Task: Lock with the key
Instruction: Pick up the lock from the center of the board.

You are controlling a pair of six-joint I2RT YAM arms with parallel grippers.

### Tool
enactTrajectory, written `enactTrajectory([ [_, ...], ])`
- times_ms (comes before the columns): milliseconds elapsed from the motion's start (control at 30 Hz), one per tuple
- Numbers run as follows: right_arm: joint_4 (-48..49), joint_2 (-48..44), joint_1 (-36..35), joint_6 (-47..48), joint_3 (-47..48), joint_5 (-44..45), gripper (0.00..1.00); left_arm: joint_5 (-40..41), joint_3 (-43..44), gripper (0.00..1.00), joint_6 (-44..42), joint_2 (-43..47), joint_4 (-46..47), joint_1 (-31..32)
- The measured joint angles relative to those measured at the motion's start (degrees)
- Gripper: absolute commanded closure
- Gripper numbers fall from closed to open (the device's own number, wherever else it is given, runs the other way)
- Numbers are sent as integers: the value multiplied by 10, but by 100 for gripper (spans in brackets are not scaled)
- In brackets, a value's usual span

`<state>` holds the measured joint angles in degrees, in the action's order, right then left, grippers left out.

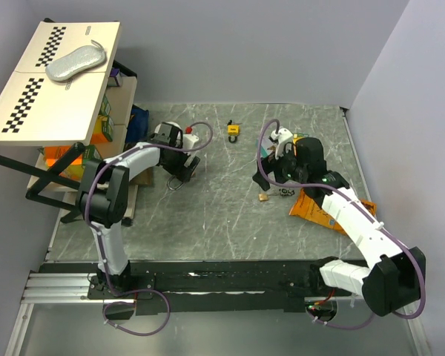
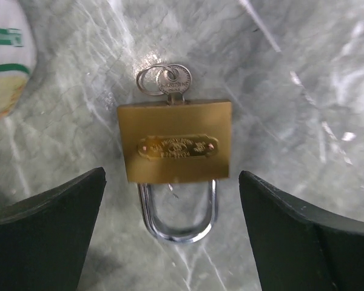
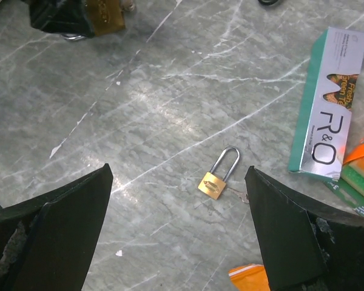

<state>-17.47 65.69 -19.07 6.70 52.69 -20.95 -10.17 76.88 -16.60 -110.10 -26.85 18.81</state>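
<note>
The left gripper (image 2: pixel 171 179) hangs with its fingers spread wide on either side of a rectangular brass padlock (image 2: pixel 175 142). The padlock lies flat on the grey marbled table (image 2: pixel 291 91) at the centre of the left wrist view, with a ringed silver key (image 2: pixel 173 82) at its base. The right gripper (image 3: pixel 179 173), likewise spread, hovers above a smaller brass padlock (image 3: pixel 213 182) in mid-frame.

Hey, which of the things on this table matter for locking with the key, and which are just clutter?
For the job: brass padlock, the key in it, left gripper, open.
Lying about: small padlock, R&O box, orange packet, yellow padlock.
</note>
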Motion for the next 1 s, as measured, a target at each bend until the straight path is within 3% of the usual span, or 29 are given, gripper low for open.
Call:
enactTrajectory([
  [267,-7,-3,1,20,-7,-44,1,-10,13,1,-16,-38,10,-5],
  [367,-13,-3,1,19,-6,-56,1,-12,16,8,-16,-42,18,-6],
  [467,-20,-3,1,17,-3,-68,1,-17,17,19,-15,-45,22,-6],
  [500,-21,-2,1,17,-2,-72,1,-18,19,30,-15,-46,22,-6],
  [600,-23,-2,1,17,-2,-81,1,-22,28,49,-12,-52,23,-6],
  [800,-37,17,3,7,15,-94,1,-31,30,78,-9,-52,21,-6],
  [1000,-45,66,7,-30,45,-127,1,-46,-18,96,-33,-19,43,6],
])
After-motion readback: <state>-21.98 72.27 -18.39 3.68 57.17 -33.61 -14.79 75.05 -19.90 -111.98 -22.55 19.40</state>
